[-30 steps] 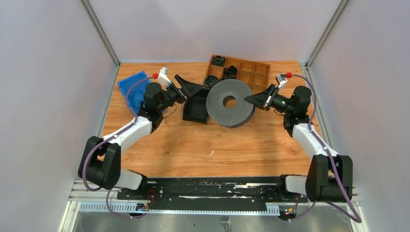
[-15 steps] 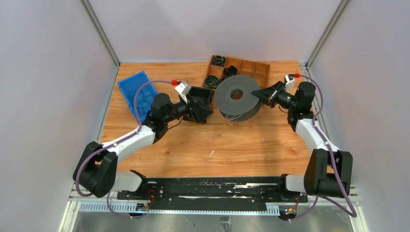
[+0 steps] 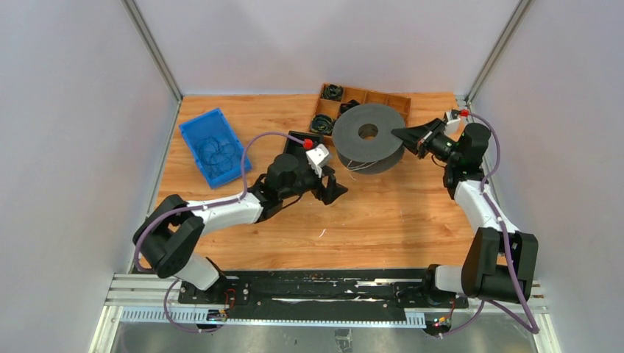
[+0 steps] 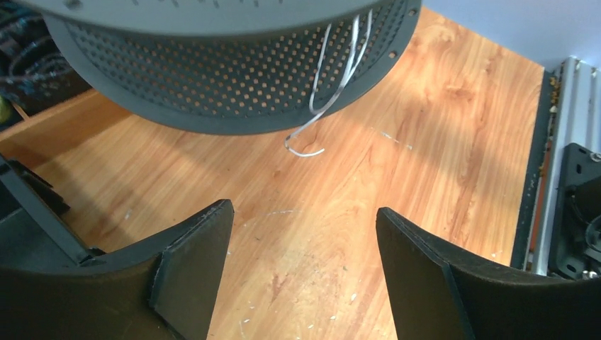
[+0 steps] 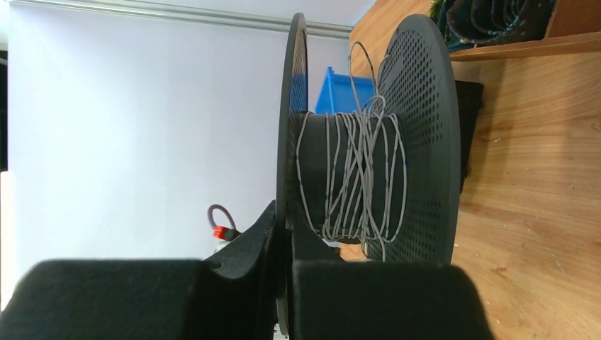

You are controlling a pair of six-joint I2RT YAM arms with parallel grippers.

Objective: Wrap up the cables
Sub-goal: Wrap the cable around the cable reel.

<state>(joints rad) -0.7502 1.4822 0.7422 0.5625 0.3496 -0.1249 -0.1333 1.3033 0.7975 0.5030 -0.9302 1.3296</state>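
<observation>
A dark grey perforated spool (image 3: 368,137) is held lifted at the back of the table. My right gripper (image 3: 401,134) is shut on its top flange (image 5: 292,127). Thin white wire (image 5: 352,177) is wound loosely round the spool's core, and a loose end (image 4: 333,92) hangs below the lower flange (image 4: 212,92), also showing in the top view (image 3: 355,167). My left gripper (image 3: 332,189) is open and empty over bare wood, in front of and left of the spool, its fingertips (image 4: 205,248) short of the dangling wire end.
A black box (image 3: 298,158) sits beside my left wrist. A blue bin (image 3: 199,136) with dark wires is at the back left. A wooden divided tray (image 3: 383,103) holding black and green coils stands behind the spool.
My right gripper has carried the spool further back and right. My left gripper has swung from the black box toward the front right, coming under the spool's near side.
</observation>
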